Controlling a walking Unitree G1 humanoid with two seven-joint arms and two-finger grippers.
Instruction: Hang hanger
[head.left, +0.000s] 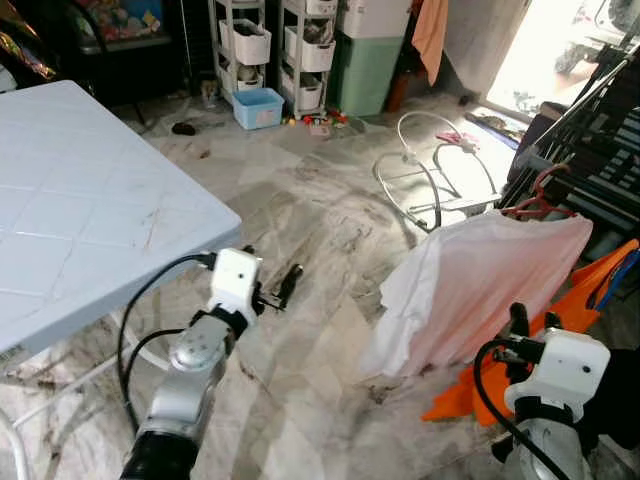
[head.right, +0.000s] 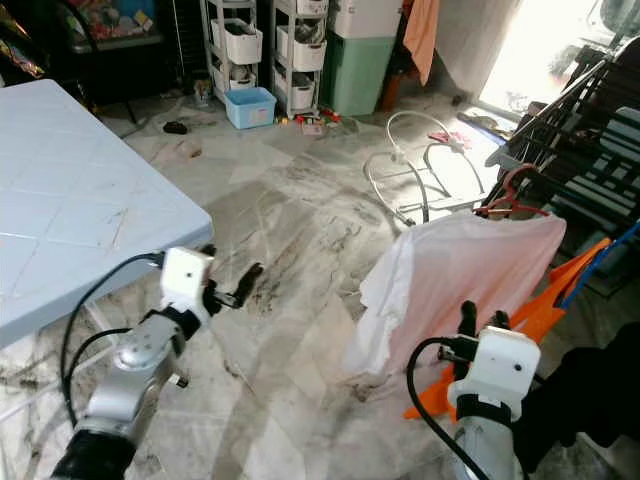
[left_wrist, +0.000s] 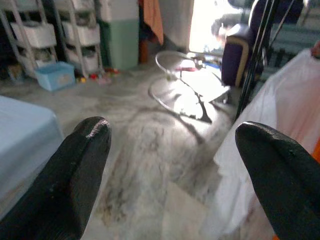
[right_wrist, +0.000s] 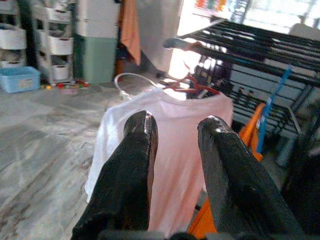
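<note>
1. My right wrist view shows the drying rack's (right_wrist: 260, 47) dark bars from the side; the head views show my two silver arms and a pale tiled table (head.left: 80, 210).
2. The red hanger (head.left: 540, 200) sits hooked on the rack, carrying a pale pink shirt (head.left: 480, 290) hanging in front of an orange cloth (head.left: 580, 310).
3. My right claw (right_wrist: 175, 130) points at the shirt, fingers slightly parted, gripping nothing.
4. My left claw (left_wrist: 172, 150) hangs wide open above the veined marble floor (head.left: 310, 220).
5. I can read no writing anywhere.
</note>
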